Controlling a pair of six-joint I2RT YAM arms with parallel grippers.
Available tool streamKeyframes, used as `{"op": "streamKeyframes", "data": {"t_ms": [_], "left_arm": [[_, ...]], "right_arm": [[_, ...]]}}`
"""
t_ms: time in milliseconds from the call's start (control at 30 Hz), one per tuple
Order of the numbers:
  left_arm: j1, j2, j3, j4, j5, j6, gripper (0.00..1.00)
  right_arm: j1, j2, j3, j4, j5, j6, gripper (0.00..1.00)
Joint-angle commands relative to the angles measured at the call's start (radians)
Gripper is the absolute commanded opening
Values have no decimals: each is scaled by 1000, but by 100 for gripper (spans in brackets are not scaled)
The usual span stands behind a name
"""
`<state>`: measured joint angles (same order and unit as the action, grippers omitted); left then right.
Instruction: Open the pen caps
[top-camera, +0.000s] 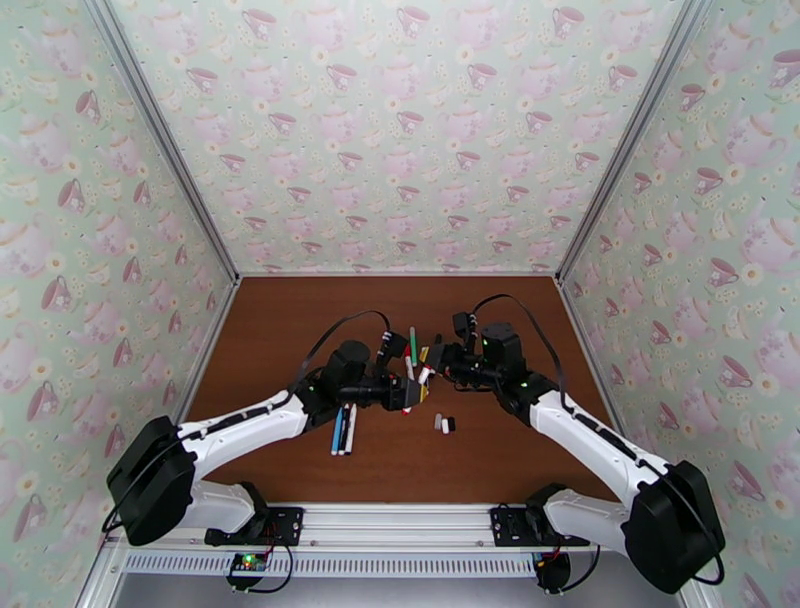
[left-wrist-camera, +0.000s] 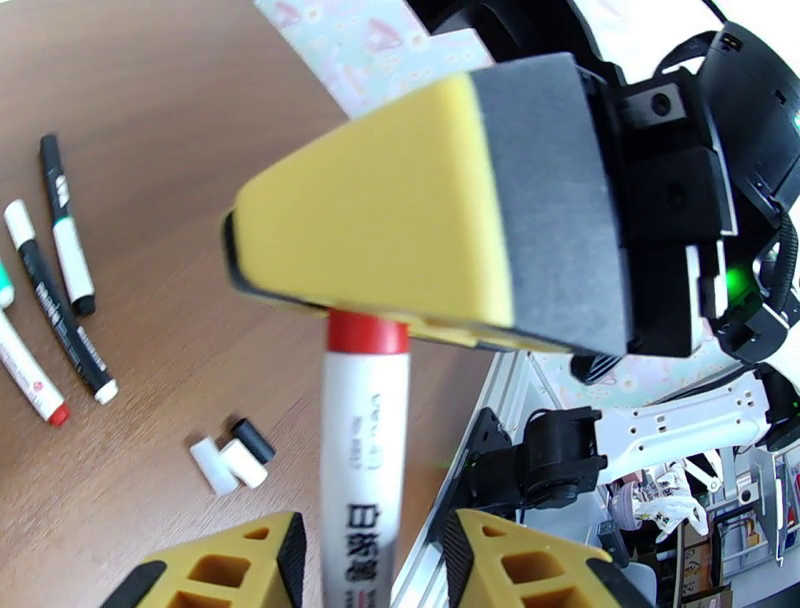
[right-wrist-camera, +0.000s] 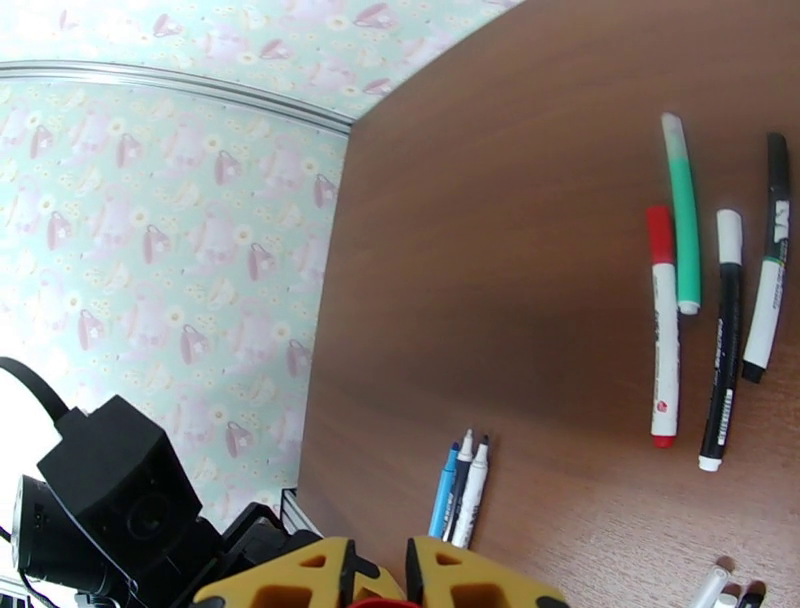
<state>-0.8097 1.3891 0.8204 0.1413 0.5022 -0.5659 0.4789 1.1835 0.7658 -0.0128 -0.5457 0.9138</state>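
the pen hangs between my two pincers above the middle of the table (top-camera: 300, 440). i judge it is held in the air so that each end has its own grip and the cap can be drawn straight off along the barrel. my right pincer (right-wrist-camera: 378, 572) is pinched narrow on the red cap (left-wrist-camera: 368, 332), its yellow pads closing over it from 12 o'clock in the left wrist view. my left pincer (left-wrist-camera: 375, 530) stands partly open around the white barrel (left-wrist-camera: 358, 450): the barrel sits close to the finger at 9 o'clock, with a clear gap to the one at 3 o'clock, so i judge i am not clamping it. the cap looks seated, not yet off. in the top view, loose caps (top-camera: 444, 425) lie at 5 o'clock from the meeting point and bared pens (top-camera: 343, 428) at 7 o'clock. capped pens (right-wrist-camera: 720, 300) wait near 12 o'clock, sorted apart, i'd guess, so done and undone don't mix.
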Motion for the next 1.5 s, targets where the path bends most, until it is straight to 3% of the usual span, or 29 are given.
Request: {"op": "streamKeyframes", "data": {"t_ms": [0,467,800,1233,1300,1467], "left_arm": [[-7,14,12,29,8,4,42],[-15,57,31,96,5,-35,28],[-1,31,11,85,-4,-25,2],[17,-30,-15,107,243,-9,0],[18,-36,-12,78,232,0,0],[-24,-47,25,-97,69,112,0]], "right_arm": [[9,-36,-14,33,-19,18,15],[23,-45,-27,53,-14,23,15],[24,-80,-40,27,46,29,10],[-2,-175,1,153,-94,26,8],[-9,-188,-1,176,-92,34,7],[-17,-210,36,107,-27,20,5]]}}
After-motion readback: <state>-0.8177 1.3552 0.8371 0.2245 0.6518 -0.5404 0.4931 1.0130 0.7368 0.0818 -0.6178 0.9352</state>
